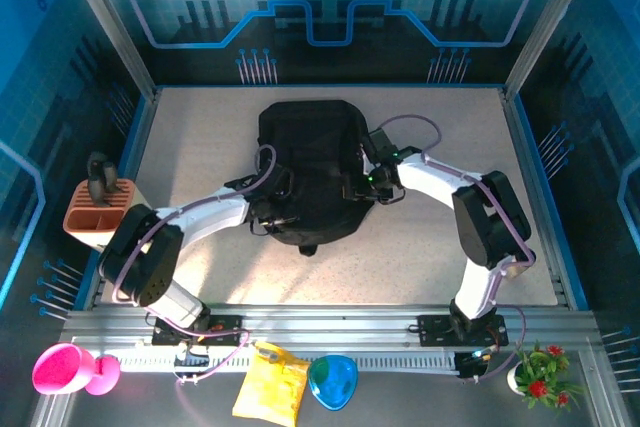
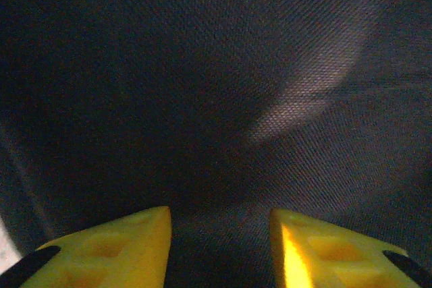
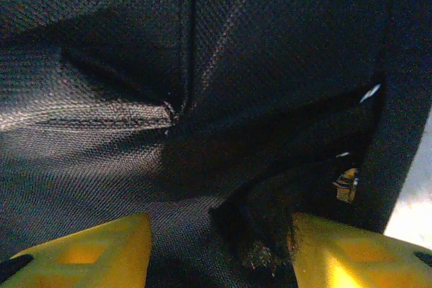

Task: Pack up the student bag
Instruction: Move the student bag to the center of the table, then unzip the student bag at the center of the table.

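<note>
The student bag point(image 1: 305, 142) is a large black fabric backpack lying in the middle of the table point(image 1: 200, 127). My left gripper point(image 1: 272, 217) is at its near left edge. In the left wrist view the left gripper point(image 2: 219, 234) has its yellow fingers point(image 2: 121, 247) apart, with dark woven bag fabric point(image 2: 223, 99) close in front and nothing pinched. My right gripper point(image 1: 356, 187) is against the bag's right side. In the right wrist view the right gripper point(image 3: 219, 241) stands open over the bag fabric point(image 3: 101, 133), and a fuzzy black fold point(image 3: 270, 227) rises between the jaws beside the right finger.
An orange holder point(image 1: 100, 209) with a black item stands at the table's left edge. On the near ledge are a pink cup point(image 1: 65, 367), a yellow pouch point(image 1: 270, 387), a blue object point(image 1: 332, 382) and a small plant point(image 1: 540, 372). Blue walls enclose the table.
</note>
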Robot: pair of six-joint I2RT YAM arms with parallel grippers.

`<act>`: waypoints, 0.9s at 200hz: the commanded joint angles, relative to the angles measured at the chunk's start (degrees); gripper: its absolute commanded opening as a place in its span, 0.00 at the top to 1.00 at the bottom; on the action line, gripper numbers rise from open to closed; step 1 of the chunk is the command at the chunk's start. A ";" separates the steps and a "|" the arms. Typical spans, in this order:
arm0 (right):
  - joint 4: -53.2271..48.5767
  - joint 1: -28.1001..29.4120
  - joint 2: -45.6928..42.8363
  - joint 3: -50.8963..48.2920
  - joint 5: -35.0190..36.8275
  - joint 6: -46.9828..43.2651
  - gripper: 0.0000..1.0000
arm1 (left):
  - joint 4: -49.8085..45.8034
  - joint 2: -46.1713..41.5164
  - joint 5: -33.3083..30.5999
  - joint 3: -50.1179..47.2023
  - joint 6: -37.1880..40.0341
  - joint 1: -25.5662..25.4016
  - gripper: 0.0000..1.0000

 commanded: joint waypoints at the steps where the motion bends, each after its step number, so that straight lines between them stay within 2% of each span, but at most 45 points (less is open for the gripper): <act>1: -3.51 0.18 -3.52 -2.94 2.09 -0.14 0.43 | -5.42 -3.58 -2.94 3.21 3.06 0.14 0.54; 35: -1.44 0.04 -5.38 -1.79 1.79 -0.08 0.42 | -9.70 1.14 -6.18 15.80 7.59 2.61 0.50; 92: -1.30 0.04 -5.11 -1.94 2.30 0.25 0.42 | -14.17 15.40 -9.04 34.45 12.41 5.18 0.51; 112: -1.19 -0.02 -5.06 -2.16 2.22 0.50 0.42 | -15.44 19.83 -8.90 38.87 13.44 5.71 0.57; 127: -1.24 -0.05 -5.10 -2.31 2.20 0.57 0.43 | -16.69 22.50 -8.64 41.55 14.35 5.73 0.58; 159: -1.15 -0.06 -4.45 -2.34 2.00 0.73 0.43 | -17.75 26.04 -8.58 44.45 14.91 5.81 0.58; 180: -1.15 -0.07 -4.05 -2.25 1.95 0.90 0.43 | -18.46 27.33 -8.22 45.20 14.64 5.80 0.64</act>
